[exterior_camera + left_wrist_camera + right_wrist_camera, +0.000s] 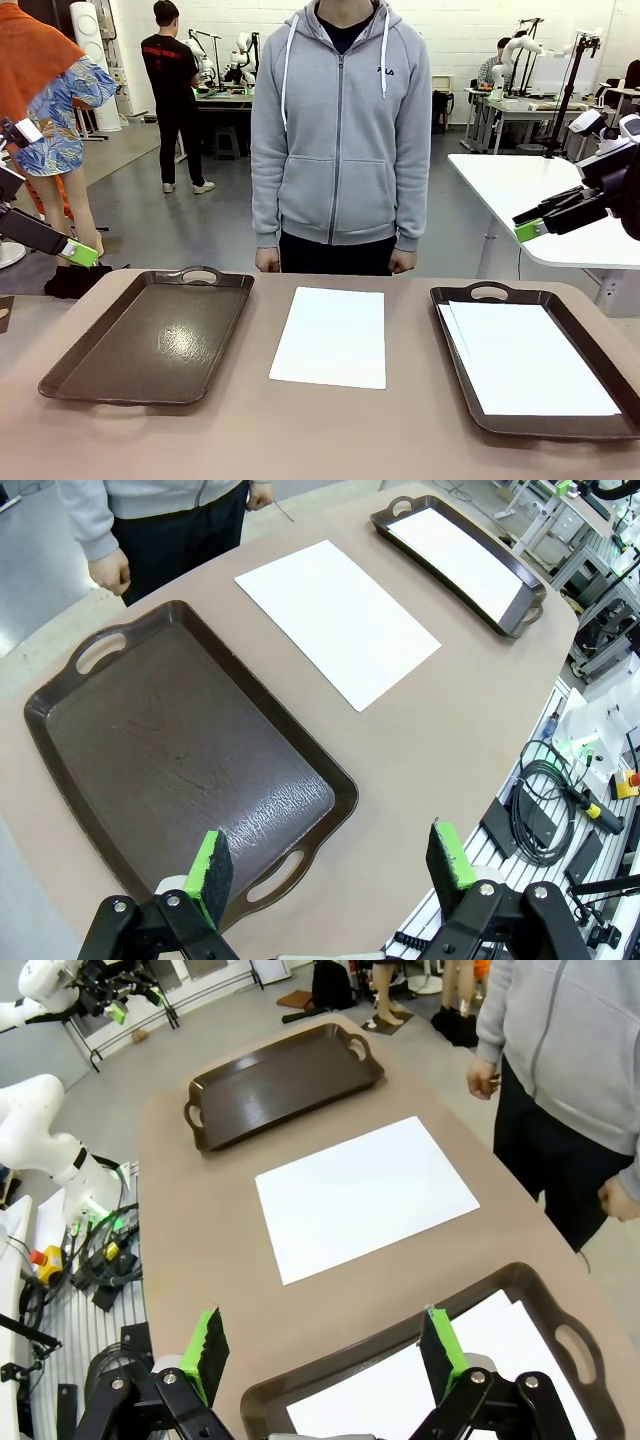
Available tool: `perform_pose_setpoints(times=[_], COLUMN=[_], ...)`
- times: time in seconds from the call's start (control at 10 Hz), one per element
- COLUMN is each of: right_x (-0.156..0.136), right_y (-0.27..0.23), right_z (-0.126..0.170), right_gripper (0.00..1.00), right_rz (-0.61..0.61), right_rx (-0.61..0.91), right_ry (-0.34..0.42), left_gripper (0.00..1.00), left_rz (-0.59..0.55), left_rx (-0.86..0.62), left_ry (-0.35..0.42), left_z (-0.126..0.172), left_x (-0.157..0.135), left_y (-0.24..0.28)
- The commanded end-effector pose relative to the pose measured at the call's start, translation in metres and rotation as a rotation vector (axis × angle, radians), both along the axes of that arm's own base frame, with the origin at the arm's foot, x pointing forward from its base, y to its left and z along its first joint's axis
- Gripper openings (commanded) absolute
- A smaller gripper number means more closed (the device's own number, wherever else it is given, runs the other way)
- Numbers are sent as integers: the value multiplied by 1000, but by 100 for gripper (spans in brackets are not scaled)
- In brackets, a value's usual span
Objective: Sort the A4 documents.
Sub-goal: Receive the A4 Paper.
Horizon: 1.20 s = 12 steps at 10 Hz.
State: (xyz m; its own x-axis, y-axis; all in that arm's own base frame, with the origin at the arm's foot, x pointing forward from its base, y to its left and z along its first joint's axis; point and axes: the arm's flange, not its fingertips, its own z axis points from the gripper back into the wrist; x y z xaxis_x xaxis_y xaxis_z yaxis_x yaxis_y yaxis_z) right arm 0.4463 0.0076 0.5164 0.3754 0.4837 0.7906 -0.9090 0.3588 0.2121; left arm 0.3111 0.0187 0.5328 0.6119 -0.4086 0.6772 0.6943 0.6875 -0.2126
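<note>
Left end effector (330,865), right end effector (323,1345) hovering open. Thin white A4 paper sheet (330,335) lying flat on tan bench (330,435); pinching is probably risking crumpling.

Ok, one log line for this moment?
left gripper open, near left tray | right gripper open, near right tray holding sheets | one sheet on table between trays

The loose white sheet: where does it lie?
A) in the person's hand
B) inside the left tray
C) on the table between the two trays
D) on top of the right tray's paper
C: the sheet lies flat on the table between the left tray and the right tray, touching neither.
</note>
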Motion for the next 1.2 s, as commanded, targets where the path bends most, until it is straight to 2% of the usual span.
perform_pose_setpoints(times=[0.0, 1.1], right_x=[1, 1], right_y=[0, 0], right_z=[0, 0], right_gripper=[100, 100], right_rz=[-8, -8], right_rx=[-7, -7], right_ry=[-8, -8], left_gripper=[100, 100], left_rz=[-16, -16], left_rx=[-14, -14], left_ry=[-7, -7], left_z=[-1, -1], left_x=[1, 1], left_y=[2, 2])
